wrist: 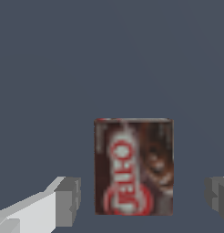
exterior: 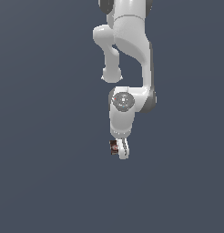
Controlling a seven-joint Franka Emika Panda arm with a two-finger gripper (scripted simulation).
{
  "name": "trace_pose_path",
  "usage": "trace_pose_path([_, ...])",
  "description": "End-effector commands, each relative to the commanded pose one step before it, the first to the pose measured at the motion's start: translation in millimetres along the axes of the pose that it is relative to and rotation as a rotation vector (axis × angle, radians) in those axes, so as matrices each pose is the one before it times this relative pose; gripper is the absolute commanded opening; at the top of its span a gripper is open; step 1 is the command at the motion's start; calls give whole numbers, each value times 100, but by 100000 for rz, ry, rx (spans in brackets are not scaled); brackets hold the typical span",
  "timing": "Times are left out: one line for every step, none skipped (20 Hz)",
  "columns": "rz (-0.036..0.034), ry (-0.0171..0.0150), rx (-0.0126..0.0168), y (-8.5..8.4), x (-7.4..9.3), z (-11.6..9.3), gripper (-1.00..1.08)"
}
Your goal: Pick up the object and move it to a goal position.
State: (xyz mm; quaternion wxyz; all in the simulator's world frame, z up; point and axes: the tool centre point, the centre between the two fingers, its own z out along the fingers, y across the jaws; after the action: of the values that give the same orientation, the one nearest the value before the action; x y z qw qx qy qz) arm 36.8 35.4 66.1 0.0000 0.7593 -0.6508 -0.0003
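The object [wrist: 133,166] is a small dark-brown box with a red-and-white label, lying flat on the grey floor with its label facing the wrist camera. My gripper [wrist: 143,198] is open and straddles it. One finger [wrist: 68,201] stands off one side of the box and the other finger [wrist: 217,195] off the opposite side, with a gap showing on each side. In the exterior view the object [exterior: 114,147] peeks out on that view's left of the gripper [exterior: 121,150], which hangs straight down from the white arm [exterior: 127,41].
A plain dark blue-grey floor [exterior: 45,182] spreads in every direction. No other objects, walls or edges show in either view.
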Motion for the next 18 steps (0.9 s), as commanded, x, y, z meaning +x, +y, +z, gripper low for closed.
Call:
trace_pose_path([776,36,40,-21,11,31,100])
trace_pose_path([-472,-22,-31,15,-9,-14,100])
trace_pose_path([0,0,0,1,-3,39,100])
trace_pose_path([0,0,0,2,-8,116,100])
trace_pose_path([0,0,0,3,-13,193,100])
trace_pose_path([69,-3,2,9,27,268,100])
trace_pose_path([0,0,0,7,-24,345,100])
trace_pose_path([98,-4,2,17,34,419,100])
trace_pose_path([49,-2,1,17,-3,493,100])
trace_pose_path([69,-2,1,22,4,564,100])
trace_pose_path([69,-2,1,23,2,603,100])
trace_pose_path([69,-2,1,18,7,530,100])
trace_pose_path([49,0,2,9,2,446,100])
trace_pose_path([0,0,0,-3,-22,364,100])
trace_pose_path([48,4,6,-11,18,277,100])
trace_pose_path([0,0,0,-25,-5,199,100])
trace_pose_path([0,0,0,-34,2,119,100])
trace_pose_path([0,0,0,-36,7,49,100])
